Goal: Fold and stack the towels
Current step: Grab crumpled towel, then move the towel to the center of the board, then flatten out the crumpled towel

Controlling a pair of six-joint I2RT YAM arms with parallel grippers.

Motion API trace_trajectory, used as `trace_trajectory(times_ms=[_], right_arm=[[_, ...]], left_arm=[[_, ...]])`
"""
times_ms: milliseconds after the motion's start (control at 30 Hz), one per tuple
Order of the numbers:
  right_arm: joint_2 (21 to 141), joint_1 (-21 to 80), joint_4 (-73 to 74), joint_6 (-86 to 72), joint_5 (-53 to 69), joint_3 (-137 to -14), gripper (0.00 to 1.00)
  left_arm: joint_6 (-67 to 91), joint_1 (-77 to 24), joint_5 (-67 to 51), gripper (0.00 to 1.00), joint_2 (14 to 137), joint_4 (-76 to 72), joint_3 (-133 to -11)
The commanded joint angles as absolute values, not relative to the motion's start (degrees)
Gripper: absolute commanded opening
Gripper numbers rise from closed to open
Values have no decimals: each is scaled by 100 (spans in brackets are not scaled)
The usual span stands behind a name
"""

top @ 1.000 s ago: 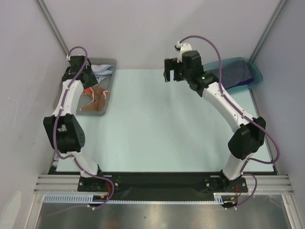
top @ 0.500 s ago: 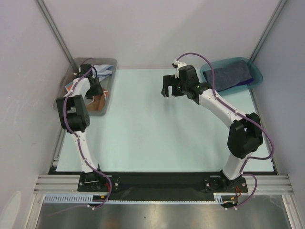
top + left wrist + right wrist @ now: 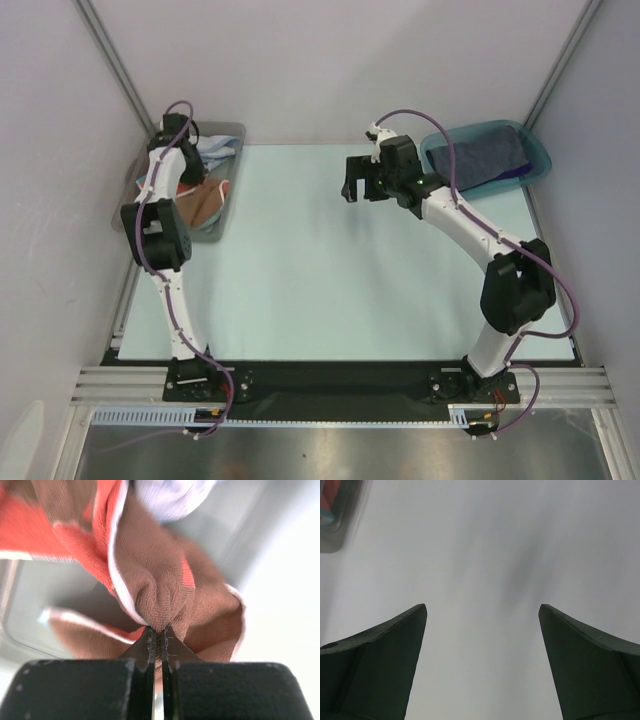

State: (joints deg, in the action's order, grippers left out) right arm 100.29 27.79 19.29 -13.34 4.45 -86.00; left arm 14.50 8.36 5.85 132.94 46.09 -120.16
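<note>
Plainly, the work is partly done. The pale, flat table surface carries no folded cloth and no stack.

At the far right, the teal translucent plastic bin holds a dark grey-blue soft towel, lying fairly flat inside, with a purple one showing under its edge; whether it is folded, I cannot tell from above.

At the far left, the grey plastic bin holds the rest. A pale white and light-blue cloth is bunched at the bin's far end. A brown towel with orange-red ends lies crumpled just nearer.

The left gripper reaches down into that grey bin with its jaws pressed together on a raised pucker of the brown towel. This looks like the pick that starts the next fold.

The right gripper hangs over bare table, well apart from both bins, with its jaws spread wide and nothing between them.

So, as I judge it, only the towels in the grey bin are left. The pinched towel must come out, be spread and folded, then each of the others in turn, and all be stacked.
</note>
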Motion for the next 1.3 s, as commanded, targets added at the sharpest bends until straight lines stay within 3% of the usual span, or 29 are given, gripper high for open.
trace_trajectory(times_ms=[0,167,267,367,467,600,633,733,833,867,967,1033,1133,1200,1267], right_arm=[[9310,2812,1784,-1292,553,-8482,100],[8527,2681,1740,-1502,273,-7911,100],[8008,2523,1793,-1678,36,-7665,100],[7621,2452,2012,-1696,-228,-7437,100],[7234,2443,2065,-1784,-299,-6885,100],[6742,2443,2153,-2152,-308,-6278,100],[6646,2443,2153,-2197,-351,-6154,100],[6591,2426,2171,-2215,-456,-5880,99],[6828,2417,1988,-2084,-317,-5827,97],[6951,2417,1882,-2066,-308,-5810,95],[7531,2338,1416,-2179,-106,-5810,84],[8093,2180,978,-2372,112,-5879,71],[8892,1987,537,-2548,298,-6037,61],[9488,1759,379,-2488,500,-6310,47],[9851,1583,422,-2513,606,-6512,40]], left_arm=[[1520,450,325,0,11993,4702,-12725],[1679,-401,-797,0,10523,4150,-12447],[1889,-894,-1501,0,9582,3631,-11561],[2152,-1351,-1784,3,8686,2964,-10042],[2354,-1939,-1862,6,8097,2006,-7708],[2847,-2810,-1908,7,7805,1146,-5857],[2917,-3021,-1846,9,7761,1021,-5549],[3058,-3795,-1486,34,7708,1028,-4713],[3164,-3832,-1232,43,7463,1291,-4606],[3173,-3823,-1030,56,7375,1370,-4727],[2963,-3623,-151,70,7321,1906,-5340],[2805,-3341,-79,70,7749,1951,-5711],[2567,-2814,-525,67,8783,1653,-6510],[2251,-2725,-798,59,9384,1635,-7423],[2101,-2812,-1221,52,10304,1748,-8387]])
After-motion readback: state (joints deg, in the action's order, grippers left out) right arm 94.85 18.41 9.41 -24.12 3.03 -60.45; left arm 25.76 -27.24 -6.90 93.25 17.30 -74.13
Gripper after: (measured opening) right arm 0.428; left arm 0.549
